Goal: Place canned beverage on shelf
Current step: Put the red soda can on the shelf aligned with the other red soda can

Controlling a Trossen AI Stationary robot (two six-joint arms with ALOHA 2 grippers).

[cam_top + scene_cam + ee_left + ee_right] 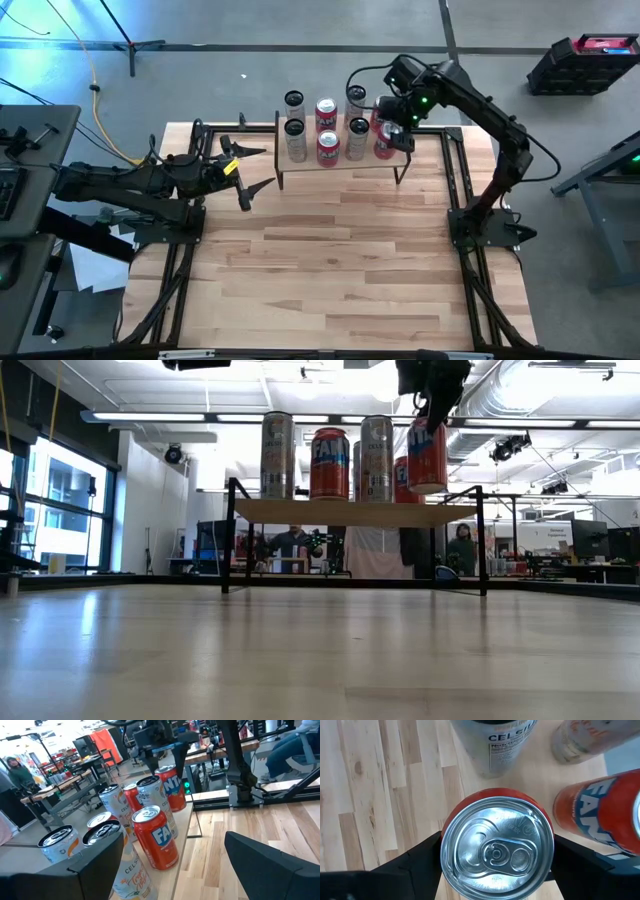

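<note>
Low view: can (427, 455) top hidden

"CELSIUS" is printed on a silver can (506, 745) in the right wrist view, with a small "Nutrition" panel under it. "CELS" is read on a pale can (134, 870) in the left wrist view. On a red can (155, 839) only "FA" is readable there, and "FAN" on a red can (329, 463) in the low view.
</note>
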